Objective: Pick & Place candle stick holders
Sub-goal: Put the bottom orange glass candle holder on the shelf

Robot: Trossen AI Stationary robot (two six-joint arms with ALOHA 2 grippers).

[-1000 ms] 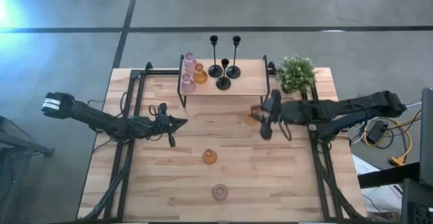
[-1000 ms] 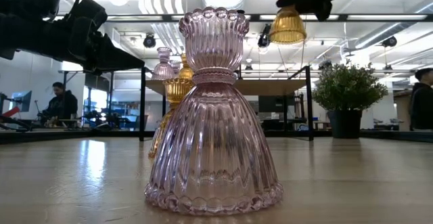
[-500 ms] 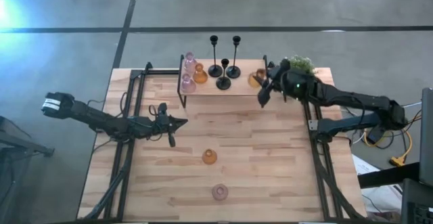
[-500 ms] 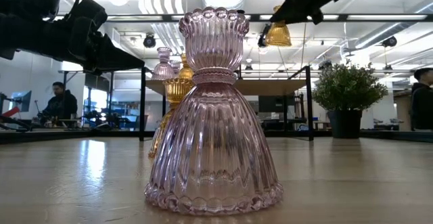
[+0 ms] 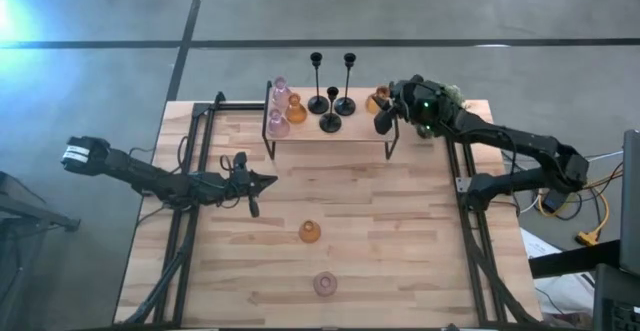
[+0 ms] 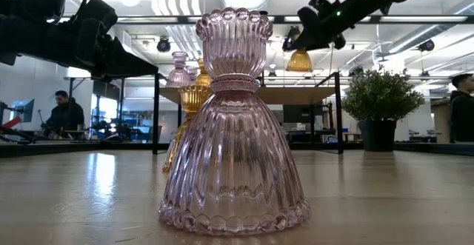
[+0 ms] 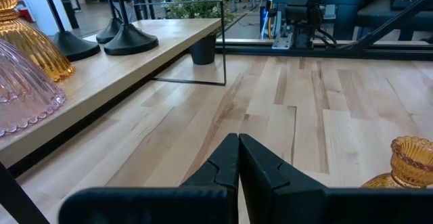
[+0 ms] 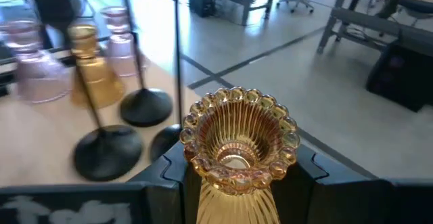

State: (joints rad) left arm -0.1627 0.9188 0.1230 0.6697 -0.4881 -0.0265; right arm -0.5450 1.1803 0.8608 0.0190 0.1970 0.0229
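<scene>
One amber ribbed-glass bulb-shaped holder [image 8: 238, 139] is clamped between the right gripper [image 5: 383, 112] fingers, carried above the right end of the raised wooden shelf [image 5: 360, 126], clear of its surface.

Risks, judged: glass is smooth and fluted, the grip narrow at the neck; a slip would drop it onto wood or off the shelf's far edge. Three black metal candlesticks [image 5: 331, 99] with thin stems and round flat bases stand just beside the drop spot, toward the shelf's middle; a sideways brush would topple them, being top-heavy. Small green bushy plant [image 5: 441, 103] sits just off the shelf's right end, partly under the arm; the forearm could snag it.

On the shelf's left end: pink and amber glass holders [image 5: 280, 109] grouped close. In front of the shelf on the table: one amber holder [image 5: 310, 232], then a pink one [image 5: 325, 283] farther out, scalloped rim, pleated skirt.

Left gripper [image 7: 238, 158] hangs closed and empty over the table, left of the shelf front.
</scene>
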